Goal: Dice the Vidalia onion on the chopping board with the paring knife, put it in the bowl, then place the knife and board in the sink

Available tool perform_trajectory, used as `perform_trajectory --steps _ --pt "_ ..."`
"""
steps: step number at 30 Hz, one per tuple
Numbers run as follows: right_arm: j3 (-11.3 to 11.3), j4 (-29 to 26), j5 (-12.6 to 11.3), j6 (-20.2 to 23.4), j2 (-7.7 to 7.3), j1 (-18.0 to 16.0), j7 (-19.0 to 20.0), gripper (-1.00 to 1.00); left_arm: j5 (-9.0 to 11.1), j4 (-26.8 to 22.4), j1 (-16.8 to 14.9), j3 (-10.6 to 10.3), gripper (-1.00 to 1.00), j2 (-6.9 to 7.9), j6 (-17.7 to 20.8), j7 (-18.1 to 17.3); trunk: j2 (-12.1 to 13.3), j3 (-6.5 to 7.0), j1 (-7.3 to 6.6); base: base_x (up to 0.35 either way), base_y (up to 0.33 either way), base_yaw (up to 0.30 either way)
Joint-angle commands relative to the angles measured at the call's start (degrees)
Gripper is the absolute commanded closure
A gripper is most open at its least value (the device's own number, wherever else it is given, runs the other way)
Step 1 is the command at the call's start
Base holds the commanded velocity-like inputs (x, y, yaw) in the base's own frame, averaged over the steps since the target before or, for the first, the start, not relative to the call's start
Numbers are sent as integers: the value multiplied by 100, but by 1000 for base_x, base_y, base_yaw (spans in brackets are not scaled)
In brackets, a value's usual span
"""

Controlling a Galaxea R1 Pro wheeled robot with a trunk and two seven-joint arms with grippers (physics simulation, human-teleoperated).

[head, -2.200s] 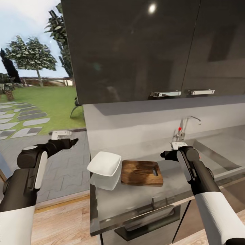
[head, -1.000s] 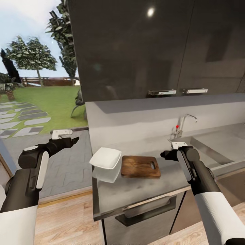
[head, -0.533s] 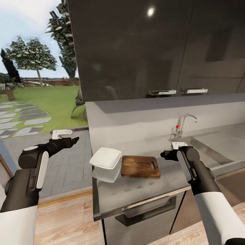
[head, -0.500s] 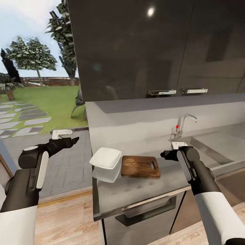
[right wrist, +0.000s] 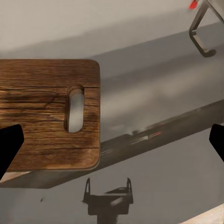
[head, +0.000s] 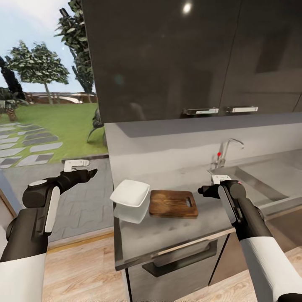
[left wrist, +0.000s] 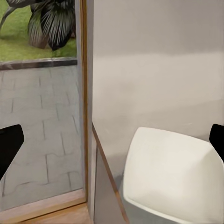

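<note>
The countertop (head: 176, 235) is seen low-centre in the head view, w/ the bowl (head: 130, 193) at its left end and the chopping board (head: 173, 204) just beside it to the right, apparently touching or nearly so. The sink (head: 268, 178) sits at centre-right, its tap (head: 226, 152) w/ a red knob behind. No onion can be made out; the basin floor is hidden from here, so its place cannot be told. A thin red-and-dark sliver, possibly the paring knife (right wrist: 142, 137), is seen in the right wrist view beyond the board's handle end, too small to confirm. The right gripper (head: 206, 189) is held over the counter between board and sink; in its wrist view the dark fingertips (right wrist: 9, 144) sit at opposite frame edges, so it is spread wide, holding nothing. The left gripper (head: 87, 173) hangs off the counter's left end, over the paving outside; its fingertips (left wrist: 8, 144) are likewise far apart, nothing between them. Step judged: approach, onion not yet fetched. Risks: the right arm may clip the tap or the basin rim when reaching in, since the basin is poorly seen; the bowl sits at the counter's corner and could be knocked off if the left arm swings in low; the board could be nudged into the bowl.
</note>
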Motion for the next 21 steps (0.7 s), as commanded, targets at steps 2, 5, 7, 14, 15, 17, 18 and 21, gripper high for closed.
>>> perform_trajectory --steps 2,5,7,14,15,17,18,21 --pt "13 -4 -58 20 -5 -6 -55 -100 3 -5 -6 4 -100 -2 30 -21 -15 -33 4 0 0 0" --pt "13 -4 -58 20 -5 -6 -55 -100 3 -5 -7 1 -100 -20 28 -22 -15 -61 4 0 0 0" --pt "13 -4 -58 20 -5 -6 -55 -100 3 -5 -9 0 -100 -37 28 -23 -15 -79 4 0 0 0" --pt "13 -4 -58 20 -5 -6 -60 -100 3 -5 -7 1 -100 -70 29 -22 -15 -145 4 0 0 0" --pt "13 -4 -58 20 -5 -6 -60 -100 3 -5 -8 0 -100 -72 28 -24 -15 -154 4 0 0 0" --pt "13 -4 -58 20 -5 -6 -62 -100 3 -5 -8 -1 -100 -76 28 -23 -15 -171 4 0 0 0" --pt "13 -4 -58 20 -5 -6 -62 -100 3 -5 -7 -2 -100 -76 29 -23 -15 -178 4 0 0 0" --pt "13 -4 -58 20 -5 -6 -63 -100 3 -5 -9 -2 -100 -78 28 -24 -15 -189 4 0 0 0"
